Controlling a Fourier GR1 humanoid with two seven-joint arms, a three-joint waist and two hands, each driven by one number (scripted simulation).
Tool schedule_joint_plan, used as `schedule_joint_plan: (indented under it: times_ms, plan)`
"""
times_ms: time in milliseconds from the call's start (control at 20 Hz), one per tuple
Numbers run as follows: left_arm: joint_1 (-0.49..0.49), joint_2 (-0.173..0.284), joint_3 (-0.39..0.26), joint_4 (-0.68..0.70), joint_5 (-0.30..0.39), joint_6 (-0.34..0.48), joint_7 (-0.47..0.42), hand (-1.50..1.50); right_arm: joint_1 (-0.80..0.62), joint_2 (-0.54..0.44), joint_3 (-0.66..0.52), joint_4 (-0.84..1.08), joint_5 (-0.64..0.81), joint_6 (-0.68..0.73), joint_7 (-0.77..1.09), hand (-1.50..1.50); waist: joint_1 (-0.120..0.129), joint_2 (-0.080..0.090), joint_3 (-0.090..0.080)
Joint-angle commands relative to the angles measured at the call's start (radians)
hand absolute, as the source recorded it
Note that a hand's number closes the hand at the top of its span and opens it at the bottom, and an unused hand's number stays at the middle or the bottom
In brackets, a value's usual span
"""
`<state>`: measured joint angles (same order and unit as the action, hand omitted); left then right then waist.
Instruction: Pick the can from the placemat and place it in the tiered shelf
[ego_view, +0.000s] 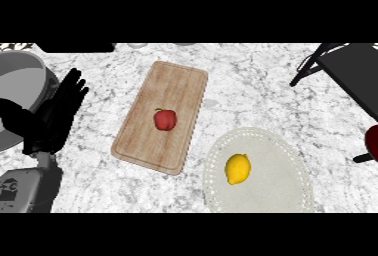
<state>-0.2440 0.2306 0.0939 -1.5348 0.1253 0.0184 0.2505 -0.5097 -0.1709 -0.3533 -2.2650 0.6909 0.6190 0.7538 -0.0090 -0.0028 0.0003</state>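
Can: most likely the dark red thing (373, 142) cut off by the counter's right edge. Only a narrow part shows, so its label and full shape cannot be read.
Can's place: off the placemat (277, 192), to its right, and just nearer than the tiered shelf (354, 70), which fills the counter's far right corner.
Can's long axis: the visible part looks taller than wide, running from far to near. Whether it stands or hangs tilted cannot be told.
Placemat: pale and round, by the near edge, right of middle. It carries only a lemon (238, 169).
Right hand: a black sliver (362, 159) just under the can is a leg of the shelf, and no part of this hand shows. Whether it grips the can cannot be told.
Left hand: (53, 117) rests by the counter's left edge, fingers straight and spread, holding nothing, well apart from the can.
Nearer hand: the right, by the whole width of the counter.
Coming move, as a judgement: the can has to go toward the far edge and a little inward, onto the shelf.
Risk: the shelf's slanted black leg (306, 70) stands on the inner side of that path.
Out of play: a cutting board (173, 85) with a red pepper (165, 119) lies mid-counter, and a grey pot (22, 75) sits in the far left corner.
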Motion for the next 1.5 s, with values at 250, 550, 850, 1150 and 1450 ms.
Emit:
schedule_joint_plan:
  times_ms: [250, 550, 850, 1150, 1450]
  plan:
    - [0.023, -0.012, 0.002, 0.02, -0.014, -0.016, -0.061, 0.0, -0.009, -0.234, -0.4, 0.271, -0.287, -0.004, -0.172, 1.5, 0.003, 0.002, 0.0]
    - [0.023, -0.016, 0.005, -0.012, -0.013, -0.015, -0.014, 0.0, 0.036, -0.314, -0.411, 0.491, -0.27, -0.125, -0.346, 1.5, 0.011, 0.003, 0.0]
    - [0.007, -0.024, 0.012, 0.052, -0.015, -0.031, -0.063, 0.0, 0.075, -0.385, -0.44, 0.634, -0.293, -0.146, -0.491, 1.5, 0.009, 0.005, 0.0]
    - [0.024, -0.039, -0.006, 0.043, -0.03, -0.022, -0.062, 0.0, 0.099, -0.448, -0.474, 0.78, -0.287, -0.187, -0.619, 1.5, 0.008, 0.007, 0.0]
    - [0.026, -0.033, -0.006, 0.0, -0.027, -0.023, -0.04, 0.0, 0.09, -0.471, -0.482, 0.896, -0.225, -0.278, -0.559, 1.5, 0.023, 0.009, 0.0]
